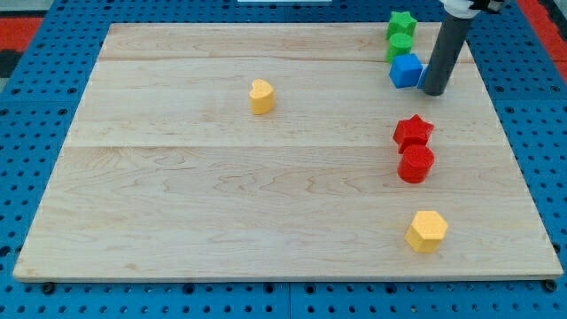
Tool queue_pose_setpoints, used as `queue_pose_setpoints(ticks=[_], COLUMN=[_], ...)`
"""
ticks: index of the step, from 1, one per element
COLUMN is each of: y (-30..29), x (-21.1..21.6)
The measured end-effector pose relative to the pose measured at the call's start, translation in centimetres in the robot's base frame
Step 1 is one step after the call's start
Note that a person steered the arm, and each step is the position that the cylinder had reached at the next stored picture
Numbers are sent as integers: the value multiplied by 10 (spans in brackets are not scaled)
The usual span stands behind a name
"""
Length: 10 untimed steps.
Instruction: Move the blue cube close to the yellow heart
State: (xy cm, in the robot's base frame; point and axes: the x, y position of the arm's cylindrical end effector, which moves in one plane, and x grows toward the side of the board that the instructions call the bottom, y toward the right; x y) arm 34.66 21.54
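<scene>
My tip (pixel 434 91) stands in the upper right of the frame, at the right side of the blue cube (pixel 406 70), touching or just beside it; I have no jaws, only the rod. Just above the cube sit a green cylinder (pixel 399 47) and a green star (pixel 402 23). The yellow heart (pixel 261 97) lies well apart, left of centre on the bench (pixel 177 195). Right of centre, a red star (pixel 413 131) touches a red cylinder (pixel 415 164). A yellow hexagon (pixel 427 230) is lower right.
</scene>
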Motion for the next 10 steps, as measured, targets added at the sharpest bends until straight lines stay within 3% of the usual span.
queue_pose_setpoints(ticks=[2, 3, 6, 8, 10], y=[63, 46, -101, -97, -170], x=[-17, -33, -36, -80, -96])
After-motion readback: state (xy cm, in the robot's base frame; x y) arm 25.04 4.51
